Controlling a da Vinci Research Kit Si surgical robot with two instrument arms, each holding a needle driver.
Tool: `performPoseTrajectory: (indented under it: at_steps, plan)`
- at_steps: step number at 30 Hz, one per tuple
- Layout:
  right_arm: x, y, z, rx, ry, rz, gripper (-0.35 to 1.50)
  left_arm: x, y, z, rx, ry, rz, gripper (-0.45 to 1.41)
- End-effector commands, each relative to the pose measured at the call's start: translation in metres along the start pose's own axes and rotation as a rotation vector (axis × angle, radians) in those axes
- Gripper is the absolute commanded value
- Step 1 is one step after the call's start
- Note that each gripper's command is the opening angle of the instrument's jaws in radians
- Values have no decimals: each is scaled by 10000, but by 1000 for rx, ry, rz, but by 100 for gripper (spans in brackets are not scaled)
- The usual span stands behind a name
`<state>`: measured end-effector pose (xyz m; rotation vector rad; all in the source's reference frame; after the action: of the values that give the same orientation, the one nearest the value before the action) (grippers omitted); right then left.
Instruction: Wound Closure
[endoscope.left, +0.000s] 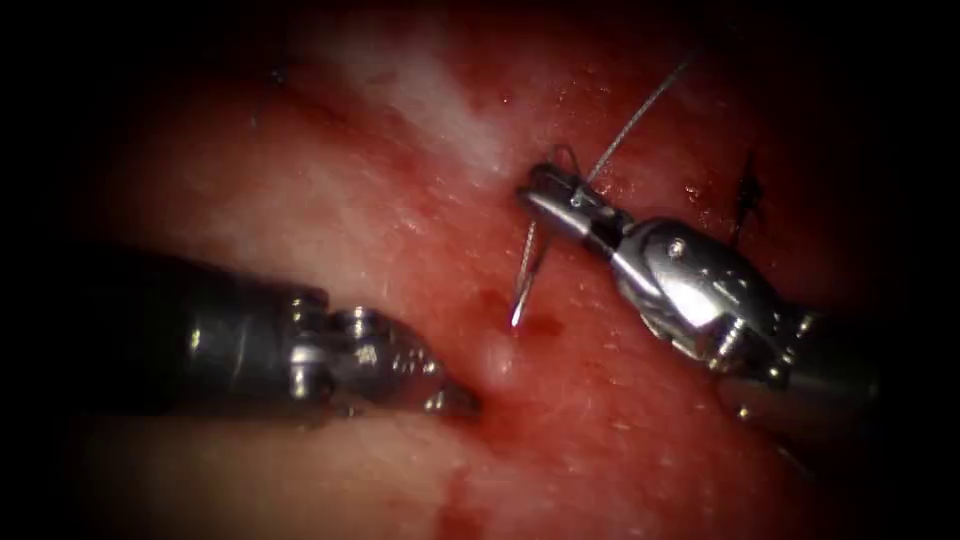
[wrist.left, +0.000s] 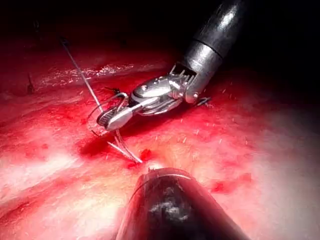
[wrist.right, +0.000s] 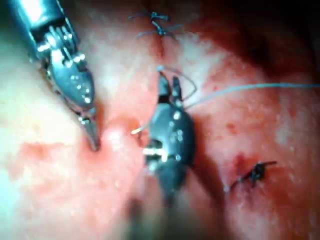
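Observation:
My right tool (endoscope.left: 535, 192) comes in from the right with its jaws shut on the curved needle (endoscope.left: 524, 270) near its tail end. The needle hangs down from the jaws, and its point meets the tissue (endoscope.left: 330, 200) at a red spot just right of the cut (endoscope.left: 465, 490); I cannot tell how deep it sits. Thread (endoscope.left: 640, 110) runs from the jaws up and to the right. My left tool (endoscope.left: 462, 403) lies on the cut's left side, shut and holding nothing, its tip pressed on the tissue beside a small pale bump (endoscope.left: 497, 360). The right tool (wrist.left: 107, 120) (wrist.right: 169, 86), needle (wrist.left: 127, 150) and left tool (wrist.right: 93, 142) also show from the wrists.
A tied dark stitch (endoscope.left: 747, 195) stands right of the right tool's wrist. Three knotted stitches (wrist.right: 252, 175) (wrist.right: 157, 25) show in the right wrist view. Red fluid (endoscope.left: 560, 430) covers the tissue around the cut.

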<state>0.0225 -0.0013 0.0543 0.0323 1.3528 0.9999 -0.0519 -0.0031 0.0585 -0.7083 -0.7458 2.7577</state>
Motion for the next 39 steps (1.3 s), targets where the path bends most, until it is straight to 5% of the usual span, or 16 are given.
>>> performPoseTrajectory:
  at_steps: [1, 18, 34, 35, 36, 37, 39]
  plan:
    - [-4, -5, 11, 14, -6, 19, -35, 3, -1, 7, -1, 1, 2, -45]
    - [-35, -26, 9, 136, -207, 350, -35, -4, -5, 5, -4, 1, 8, -45]
    - [-55, -61, -1, 274, -299, 555, -35, -3, -5, 2, -6, 7, 14, -45]
    - [-55, -60, -1, 282, -300, 555, -11, -3, -5, 2, -6, 7, 14, -45]
    - [-53, -56, 2, 269, -292, 544, 71, -2, -5, 1, -7, 8, 13, -45]
    - [-49, -47, 6, 240, -268, 483, 111, -2, -5, 1, -6, 10, 13, -45]
    - [-43, -30, 7, 211, -242, 385, 128, -2, -5, 1, -6, 11, 13, -45]
